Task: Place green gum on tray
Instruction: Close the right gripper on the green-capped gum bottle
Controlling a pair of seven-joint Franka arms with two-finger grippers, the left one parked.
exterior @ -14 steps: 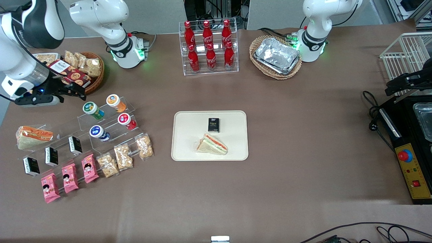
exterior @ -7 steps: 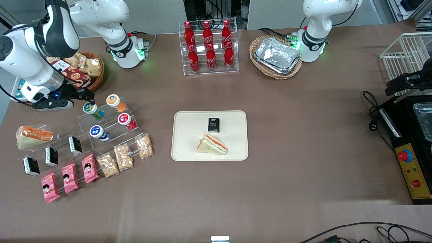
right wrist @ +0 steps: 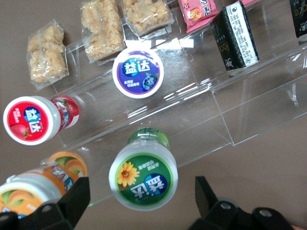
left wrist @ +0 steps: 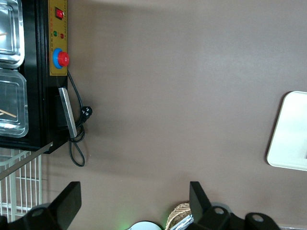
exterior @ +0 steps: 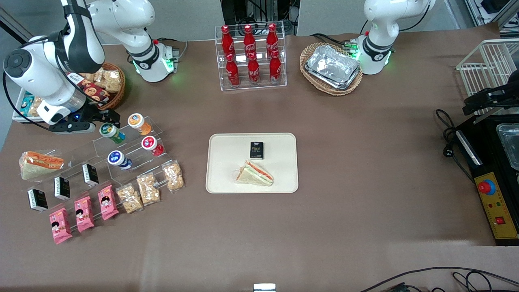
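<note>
The green gum (exterior: 108,130) lies on the upper step of a clear display stand (exterior: 121,150), with a white-and-green lid bearing a yellow flower (right wrist: 143,178). My right gripper (exterior: 106,120) is open, just above and touching-close to the gum's lid end; in the right wrist view the gripper (right wrist: 142,194) has its two black fingers (right wrist: 76,194) on either side of the lid, apart from it. The cream tray (exterior: 227,178) lies at mid-table, nearer the stand than the parked arm's end, and holds a sandwich (exterior: 254,173) and a black box (exterior: 256,150). Its corner shows in the left wrist view (left wrist: 290,139).
Orange-lidded (exterior: 137,121), red-lidded (exterior: 150,144) and blue-lidded (exterior: 116,158) bottles sit beside the green one on the stand. Snack packs (exterior: 148,188), black boxes (exterior: 90,174) and pink packs (exterior: 83,213) line the lower steps. A wicker snack basket (exterior: 107,83) stands close by the arm.
My right arm has come down a little beside the stand; the gripper is now nearer the green gum than before. The bottles have not moved.
</note>
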